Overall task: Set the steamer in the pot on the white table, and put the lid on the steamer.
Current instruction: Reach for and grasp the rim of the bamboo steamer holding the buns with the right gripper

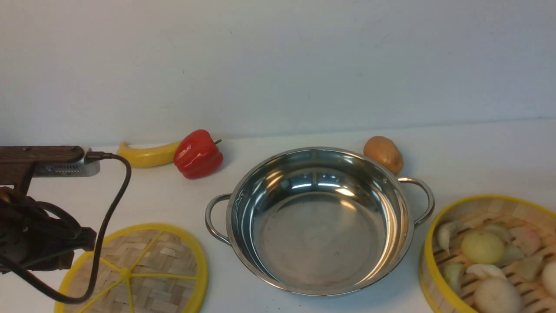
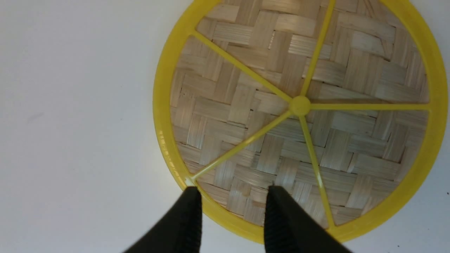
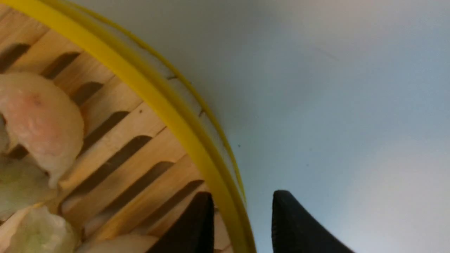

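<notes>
The shiny steel pot (image 1: 317,217) stands with nothing in it at the middle of the white table (image 1: 478,161). The woven lid (image 1: 143,269) lies flat to its left. My left gripper (image 2: 233,196) is open over the lid's (image 2: 299,105) near edge, one finger above the yellow rim and the other above the weave. The steamer (image 1: 491,256), with dumplings and buns in it, sits to the right of the pot. My right gripper (image 3: 242,202) is open astride the steamer's yellow rim (image 3: 168,105), one finger inside the basket and one outside, with a gap on both sides.
A banana (image 1: 145,155) and a red pepper (image 1: 198,153) lie at the back left, and a potato (image 1: 383,154) sits just behind the pot's right handle. My left arm (image 1: 34,234) and its black cable hang over the lid's left side. A pale wall closes the back.
</notes>
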Robot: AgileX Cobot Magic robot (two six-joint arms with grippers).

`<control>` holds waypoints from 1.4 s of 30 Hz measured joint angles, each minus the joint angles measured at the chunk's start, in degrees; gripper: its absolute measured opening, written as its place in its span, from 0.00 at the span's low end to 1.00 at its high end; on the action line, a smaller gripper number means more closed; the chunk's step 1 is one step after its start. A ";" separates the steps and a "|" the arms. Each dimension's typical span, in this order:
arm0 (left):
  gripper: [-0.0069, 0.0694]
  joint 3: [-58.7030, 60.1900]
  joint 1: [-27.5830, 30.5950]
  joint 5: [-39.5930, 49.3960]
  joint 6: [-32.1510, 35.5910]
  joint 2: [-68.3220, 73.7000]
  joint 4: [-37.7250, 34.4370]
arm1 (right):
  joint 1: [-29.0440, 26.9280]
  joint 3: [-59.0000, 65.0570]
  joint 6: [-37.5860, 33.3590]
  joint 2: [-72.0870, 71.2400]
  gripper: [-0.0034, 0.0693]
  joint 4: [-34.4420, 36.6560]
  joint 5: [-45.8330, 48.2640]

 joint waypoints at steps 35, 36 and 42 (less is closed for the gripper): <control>0.41 0.00 0.00 -0.80 0.44 0.00 -0.14 | -3.26 -5.68 -0.08 -6.60 0.13 -7.69 21.12; 0.41 0.00 0.00 -0.80 0.44 0.00 -0.14 | -3.41 -6.41 -0.37 -6.85 0.13 -7.69 22.25; 0.41 0.00 0.00 -0.80 0.48 0.00 -0.14 | -3.49 -15.86 -6.52 -8.46 0.13 -1.79 25.66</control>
